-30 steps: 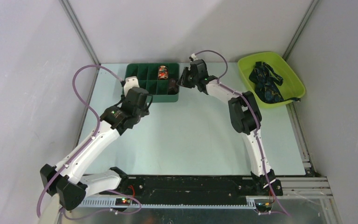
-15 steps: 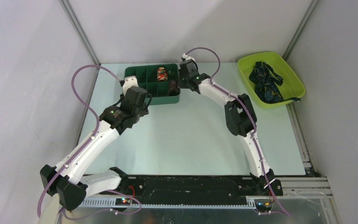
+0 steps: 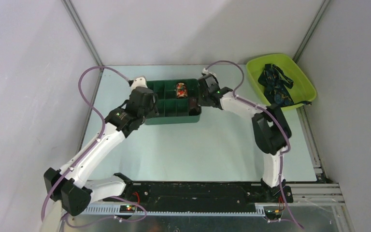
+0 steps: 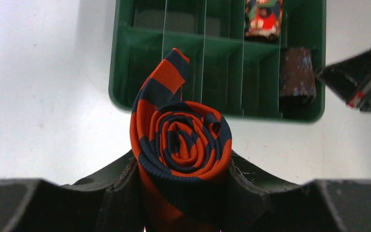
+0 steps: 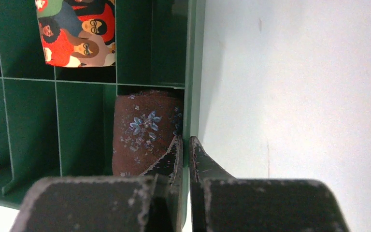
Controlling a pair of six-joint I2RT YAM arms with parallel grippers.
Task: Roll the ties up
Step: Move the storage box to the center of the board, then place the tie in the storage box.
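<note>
Left gripper [image 4: 181, 166] clamps the rolled tie [image 4: 181, 137] — its loose tail may unwind on release; right gripper [image 5: 183, 147], pinching the green tray [image 5: 193, 72] by its wall, might slip.

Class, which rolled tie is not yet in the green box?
The orange-and-navy striped roll, clamped in the left gripper; the face-print roll and brown floral roll sit in the green box.

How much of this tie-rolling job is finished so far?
Done: two rolled ties sit in the green tray, a cartoon-faces roll and a brown floral roll. In hand: the left gripper clamps a rolled orange-and-navy striped tie near the tray, while the right gripper pinches the tray's side wall. Left: slotting that roll in, then the dark navy ties heaped in the lime bin.
</note>
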